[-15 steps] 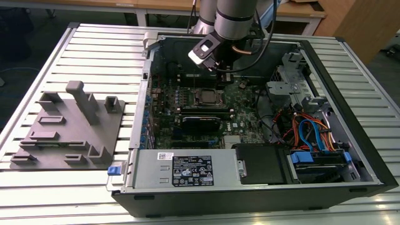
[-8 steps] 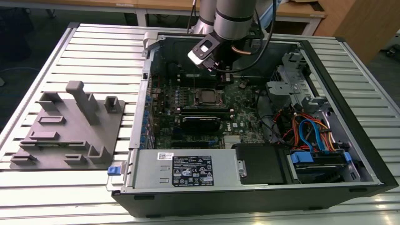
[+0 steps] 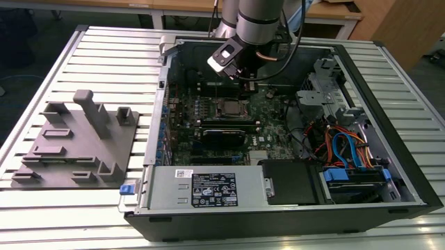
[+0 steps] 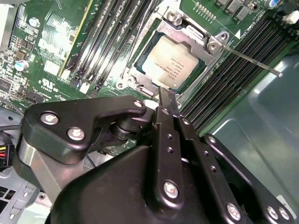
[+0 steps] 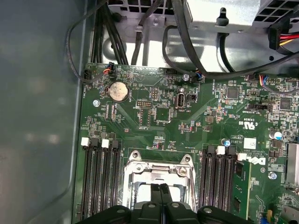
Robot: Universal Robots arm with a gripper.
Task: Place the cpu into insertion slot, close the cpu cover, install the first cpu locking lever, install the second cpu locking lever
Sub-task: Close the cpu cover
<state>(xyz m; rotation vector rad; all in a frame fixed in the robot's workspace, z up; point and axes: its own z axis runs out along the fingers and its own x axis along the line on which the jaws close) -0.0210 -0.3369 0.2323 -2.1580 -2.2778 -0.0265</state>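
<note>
One cpu [image 4: 170, 63]: flat square, silver-tan top facing up, no long axis, framed by cpu cover [image 4: 198, 37]. End effector [image 4: 167, 95] clenched, empty.

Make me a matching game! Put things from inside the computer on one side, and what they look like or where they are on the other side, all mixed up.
Things:
1. cpu
2. cpu cover
3. coin battery
4. gripper

Descriptions:
A. round and silver, on the green board
B. shut, with its tips close over the chip
C. pale metal square sitting inside the frame
D. metal frame lying around the chip

Right pairs: 1-C, 2-D, 3-A, 4-B.
</note>
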